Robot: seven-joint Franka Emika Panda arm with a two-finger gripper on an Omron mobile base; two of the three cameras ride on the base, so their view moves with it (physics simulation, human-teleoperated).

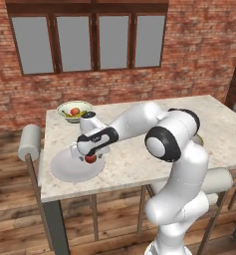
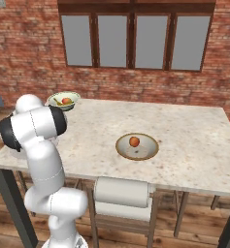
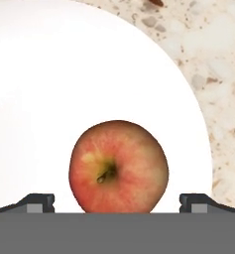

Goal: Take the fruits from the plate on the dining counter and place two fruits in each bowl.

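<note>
One apple [image 3: 118, 166] on plate [image 3: 64, 74], between wide-open jaws, untouched by fingertips [image 3: 37, 202].

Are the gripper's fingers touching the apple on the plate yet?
Apart. The hand view shows the fingers spread wide on either side of the apple, with bare white plate visible between each tip and the fruit.

I see a red-orange apple [image 3: 118, 166] with a yellowish blush and a dark stem on my hand view, lying on a plain white plate [image 3: 64, 89] over beige stone counter [image 3: 213, 59] speckled brown and grey. Farther off, the pale green-white bowl [image 1: 73, 110] holds red and yellow fruit, and the tan-brown bowl [image 2: 137, 147] holds one orange-red apple.
</note>
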